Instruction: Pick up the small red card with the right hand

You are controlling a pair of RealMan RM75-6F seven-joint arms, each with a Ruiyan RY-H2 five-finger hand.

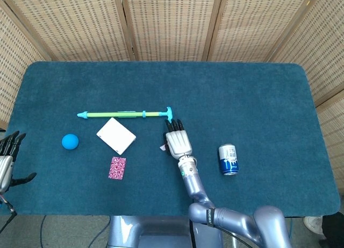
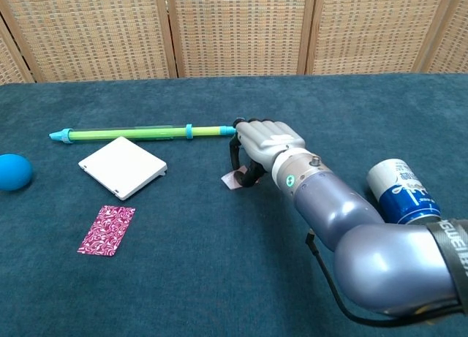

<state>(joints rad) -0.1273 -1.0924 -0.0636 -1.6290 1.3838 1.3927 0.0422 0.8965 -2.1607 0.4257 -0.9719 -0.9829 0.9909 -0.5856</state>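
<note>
right hand (image 2: 265, 148): fingers curled down over the small red card (image 2: 232, 180), whether it is truly gripped cannot be told | card: mostly hidden under the hand, only a pale corner showing at its left, mid-worktop | left hand (image 1: 6, 161): fingers spread, empty, off the worktop's left edge

No text, brand, number or sign is showing legibly in either view, except the letters "NGWEI" on the right arm's dark band. The blue-and-white can (image 2: 404, 194), lying on its side to the right of the right hand (image 2: 265, 148), is carrying printing too small and blurred to read. The patterned pink card (image 2: 107, 229), lying well to the left of that hand, is showing only an ornamental design.
</note>
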